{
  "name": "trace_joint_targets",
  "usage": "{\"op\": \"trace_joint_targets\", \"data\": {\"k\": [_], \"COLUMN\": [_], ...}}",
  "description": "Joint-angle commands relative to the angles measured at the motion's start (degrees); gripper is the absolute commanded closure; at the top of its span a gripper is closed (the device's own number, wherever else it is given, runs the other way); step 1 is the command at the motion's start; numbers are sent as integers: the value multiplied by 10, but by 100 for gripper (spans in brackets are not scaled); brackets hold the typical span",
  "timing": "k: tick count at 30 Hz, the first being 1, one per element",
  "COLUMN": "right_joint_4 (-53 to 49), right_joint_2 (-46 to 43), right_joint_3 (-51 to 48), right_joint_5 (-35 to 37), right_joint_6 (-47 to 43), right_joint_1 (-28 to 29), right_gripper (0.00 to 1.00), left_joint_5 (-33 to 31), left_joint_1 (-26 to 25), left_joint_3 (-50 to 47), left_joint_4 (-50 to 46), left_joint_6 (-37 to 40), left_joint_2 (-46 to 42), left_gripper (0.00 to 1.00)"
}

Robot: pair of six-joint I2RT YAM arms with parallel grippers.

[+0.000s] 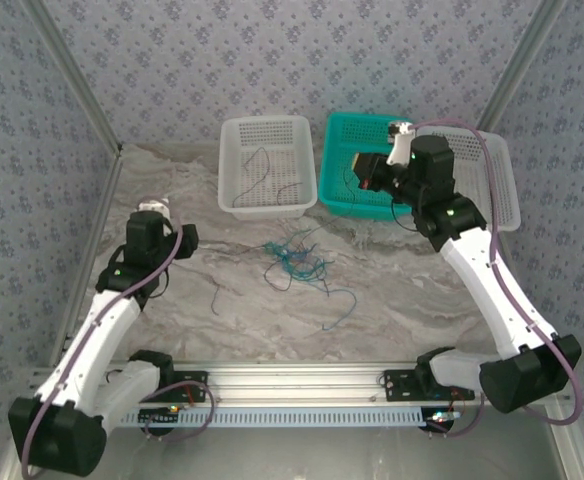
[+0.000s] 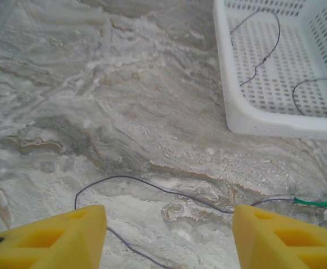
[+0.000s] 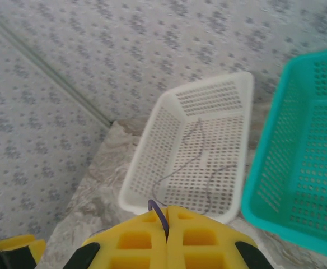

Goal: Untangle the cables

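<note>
top external view, mid-table: cables [image 1: 294, 262] in a loose snarl, hair-fine, floppy, likely near weightless, best pinched at a free end and eased out; left gripper [image 2: 169, 235] spread open above lone dark wire [image 2: 152, 185], right gripper [image 3: 166, 235] clenched on purple wire [image 3: 159, 212] over teal basket [image 1: 334, 165].

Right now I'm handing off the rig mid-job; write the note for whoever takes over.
Left pincer: open, well above the table, a loose dark cable lying beyond its fingers.
Right pincer: shut on a purple cable, raised by the teal basket.
Done: a few dark cables lie in the white basket.
To do: the blue-green tangle mid-table, plus stray strands beside it.
</note>
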Motion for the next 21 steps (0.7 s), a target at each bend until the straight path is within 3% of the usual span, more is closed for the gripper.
{"op": "trace_joint_targets", "data": {"k": [1, 4, 6, 8, 11, 17, 21], "right_joint_4": [-1, 3, 3, 3, 5, 15, -2], "right_joint_2": [6, 16, 20, 23, 23, 25, 24], "right_joint_3": [48, 72, 86, 101, 121, 148, 166], "right_joint_5": [-39, -56, -50, -47, -49, -57, -57], "right_joint_6": [-29, -30, -31, -28, -20, -1, -14], "right_joint_1": [18, 44, 62, 78, 96, 129, 146], "right_gripper": [100, 100, 100, 100, 100, 100, 100], "left_joint_5": [70, 230, 264, 243, 194, 141, 91], "left_joint_1": [-4, -38, -105, -192, -272, -294, -293], "left_joint_3": [27, 3, -21, -33, -7, 90, 139], "left_joint_4": [-5, 120, 224, 293, 342, 435, 465], "left_joint_6": [12, -13, -4, 61, 134, 139, 137], "left_joint_2": [-39, -48, -38, -7, 81, 278, 374], "left_gripper": [38, 37, 36, 33, 30, 3, 1]}}
